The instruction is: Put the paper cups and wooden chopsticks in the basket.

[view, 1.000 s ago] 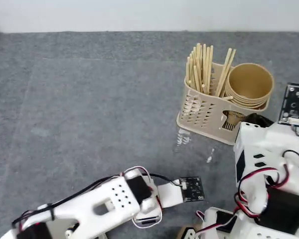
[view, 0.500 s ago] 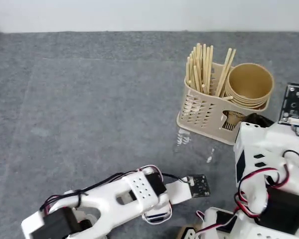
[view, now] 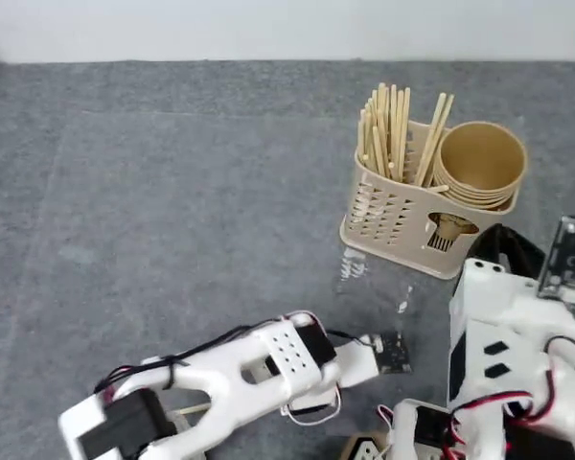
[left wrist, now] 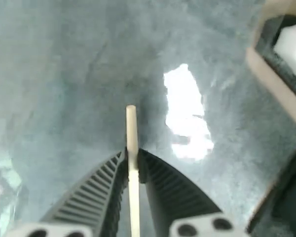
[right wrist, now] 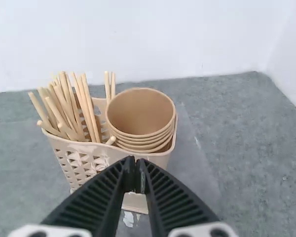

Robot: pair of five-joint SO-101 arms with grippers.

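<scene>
1. The left end effector is clamped on one wooden chopstick, low over the table, on the near side of the basket and well short of it.
2. Only the tips pinch this thin stick, so it could pivot or slip during the lift.
3. The basket's bundle of chopsticks is crowded. A tilted stick may catch on it or the rim and fall outside.
4. The right end effector, jaws together and empty, sits near the basket facing the stacked paper cups. A swing toward the basket could clash with it.
</scene>
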